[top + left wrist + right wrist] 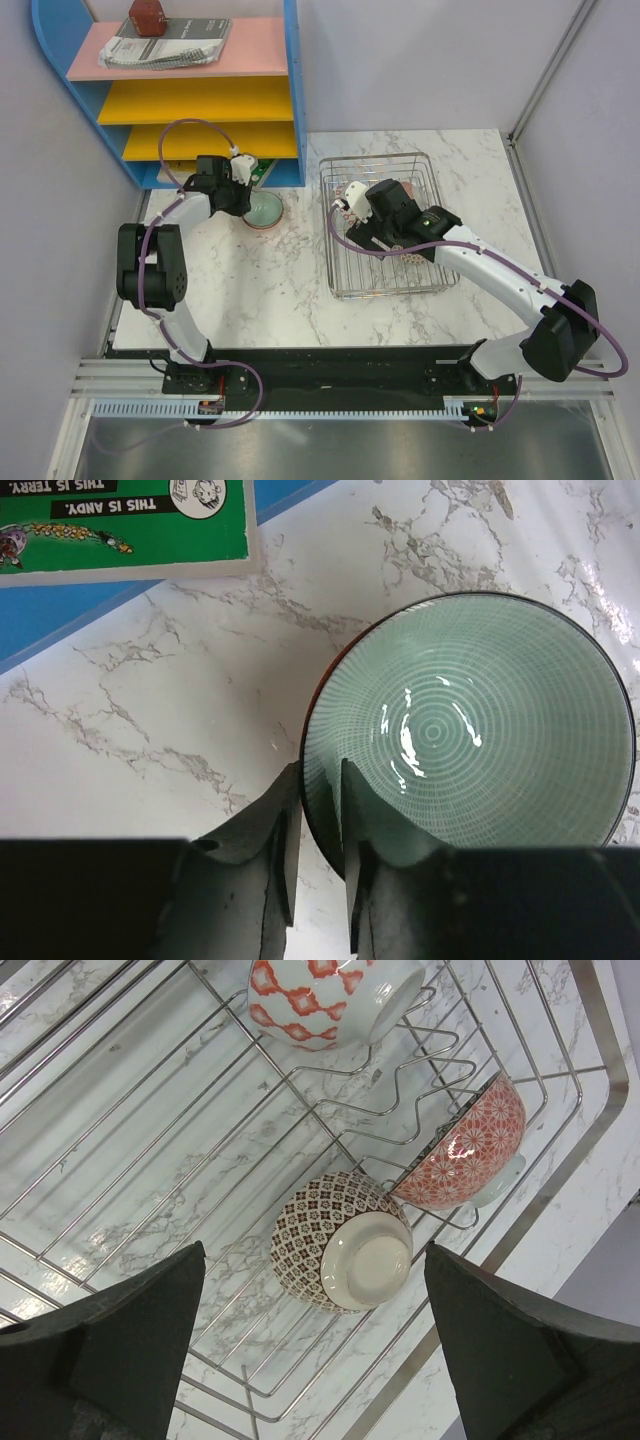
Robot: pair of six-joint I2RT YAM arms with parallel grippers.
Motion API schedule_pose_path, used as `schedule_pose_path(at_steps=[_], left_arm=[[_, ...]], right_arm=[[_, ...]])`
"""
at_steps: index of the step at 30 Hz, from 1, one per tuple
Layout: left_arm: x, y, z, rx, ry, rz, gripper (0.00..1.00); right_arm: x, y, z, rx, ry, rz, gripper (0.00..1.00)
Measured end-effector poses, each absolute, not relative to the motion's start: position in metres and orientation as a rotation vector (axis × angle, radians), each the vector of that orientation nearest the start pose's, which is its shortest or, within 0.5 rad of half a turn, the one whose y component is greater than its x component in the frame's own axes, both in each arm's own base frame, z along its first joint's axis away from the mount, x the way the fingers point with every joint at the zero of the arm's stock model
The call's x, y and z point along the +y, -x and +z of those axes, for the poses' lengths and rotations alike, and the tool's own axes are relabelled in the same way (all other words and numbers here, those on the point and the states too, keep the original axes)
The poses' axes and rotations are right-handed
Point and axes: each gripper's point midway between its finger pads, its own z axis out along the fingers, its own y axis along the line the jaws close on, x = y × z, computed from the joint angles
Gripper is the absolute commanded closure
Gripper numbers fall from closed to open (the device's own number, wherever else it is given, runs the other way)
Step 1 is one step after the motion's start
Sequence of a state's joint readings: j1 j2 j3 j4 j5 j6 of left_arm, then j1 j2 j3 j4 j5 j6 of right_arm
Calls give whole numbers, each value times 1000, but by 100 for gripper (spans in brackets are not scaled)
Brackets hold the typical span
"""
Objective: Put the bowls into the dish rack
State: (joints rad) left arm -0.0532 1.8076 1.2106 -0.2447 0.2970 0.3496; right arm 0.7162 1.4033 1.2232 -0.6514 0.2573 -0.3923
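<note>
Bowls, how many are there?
4: red-and-white bowl, coral bowl and mesh-patterned bowl in the dish rack; pale green bowl on the table. Others may hide under the right arm.

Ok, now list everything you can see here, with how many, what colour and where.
green bowl: one, pale green, on the marble table.
patterned bowls: three, red-and-white, coral, brown mesh, tipped in the dish rack.
dish rack: one, chrome wire, table's right side.
shelf unit: one, blue, pink and yellow, back left.
green book: one, on the shelf's blue base.
booklet: one, grey, top shelf.
red-brown block: one, top shelf.
left gripper: black, straddling the green bowl's rim.
right gripper: black, open above the rack.
</note>
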Motion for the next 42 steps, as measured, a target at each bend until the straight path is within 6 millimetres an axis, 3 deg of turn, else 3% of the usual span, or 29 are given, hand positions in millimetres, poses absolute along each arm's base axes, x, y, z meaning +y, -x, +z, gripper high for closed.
schedule_pose_path(at_steps=[6,15,28,33,42], left_arm=[[-66,-454,77,2274,-611,-213,98],[-68,-446,83,2258,-619,-214,98],[-68,-405,86,2307,-710,-242,98],[-68,-407,85,2309,-710,-247,98],[-76,-434,83,2299,-712,-282,98]], right_arm=[[193,-311,186,2079,1145,-146,2],[193,-309,182,2086,1155,-136,2],[193,-307,179,2091,1163,-128,2],[193,-307,179,2093,1164,-127,2],[192,-305,177,2099,1167,-129,2]])
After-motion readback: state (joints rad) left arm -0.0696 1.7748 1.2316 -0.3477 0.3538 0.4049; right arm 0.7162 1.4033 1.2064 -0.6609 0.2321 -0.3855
